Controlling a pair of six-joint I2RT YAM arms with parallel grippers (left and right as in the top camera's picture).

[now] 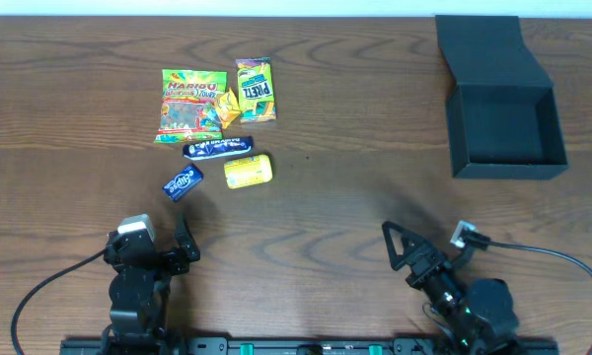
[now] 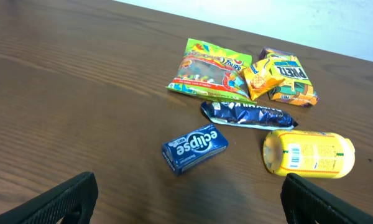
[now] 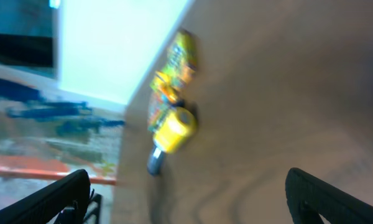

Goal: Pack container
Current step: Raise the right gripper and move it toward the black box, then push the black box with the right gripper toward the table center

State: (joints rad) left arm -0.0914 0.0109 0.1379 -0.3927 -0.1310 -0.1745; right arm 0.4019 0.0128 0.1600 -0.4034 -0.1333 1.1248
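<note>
Both arms crouch at the near edge. The left gripper [image 1: 150, 237] is spread wide and empty; the right gripper [image 1: 432, 242], rolled sideways, has its fingers apart and holds nothing. The container [image 1: 508, 170] lies open near the far right corner. The Haribo bag [image 1: 189, 106], Pretz box [image 1: 256, 90] and eclipse box [image 1: 183, 182] cluster left of centre, well apart from it.

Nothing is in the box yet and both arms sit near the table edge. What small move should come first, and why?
Probably ease the left gripper forward toward the blue eclipse pack. Its fingers are open and empty. That pack is the nearest snack and lies apart from the other snacks. The container stands open and empty at the far right.
</note>
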